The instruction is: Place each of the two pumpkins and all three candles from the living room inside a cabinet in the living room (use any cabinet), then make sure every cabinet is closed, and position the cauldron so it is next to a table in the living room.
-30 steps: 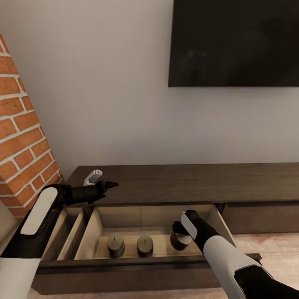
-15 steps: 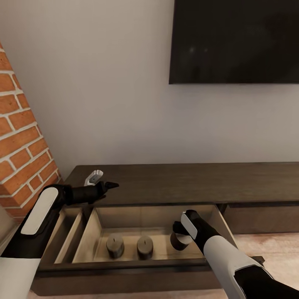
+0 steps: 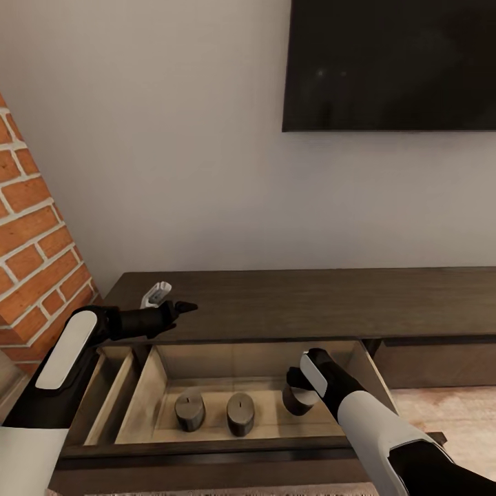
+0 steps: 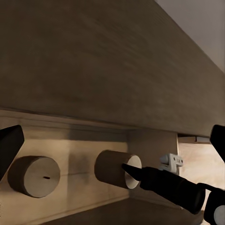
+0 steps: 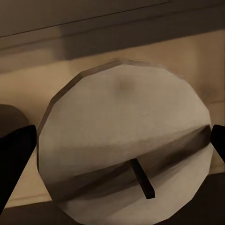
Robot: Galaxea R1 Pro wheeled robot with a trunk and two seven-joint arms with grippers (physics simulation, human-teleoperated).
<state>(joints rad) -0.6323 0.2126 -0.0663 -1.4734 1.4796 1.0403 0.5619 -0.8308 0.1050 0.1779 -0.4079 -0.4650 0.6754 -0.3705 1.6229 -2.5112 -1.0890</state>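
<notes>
The cabinet [image 3: 310,303] is a long dark-brown console, and its drawer [image 3: 148,396] stands pulled out with a pale wood interior. Two candles stand upright on the drawer floor, a left one and a middle one; a right one [image 3: 296,401] is tilted in my right gripper. My right gripper [image 3: 297,388] is closed on the right candle with a finger on each side, and the candle's top and wick fill the space between them. My left gripper [image 3: 184,306] hovers open over the cabinet top's front edge, holding nothing. From the left wrist, two candles [image 4: 34,176] [image 4: 112,168] show. The pumpkins and cauldron are out of view.
A second drawer [image 3: 110,389] is open to the left of the candle drawer. The small white thing by my left gripper is part of its wrist. A brick wall [image 3: 34,234] rises at the left, and a black TV [image 3: 393,62] hangs above. Pale floor [image 3: 448,406] shows at the right.
The whole picture has shifted slightly, so the camera moved and more of the drawer floor shows. Both grippers and all three candles keep their places.
</notes>
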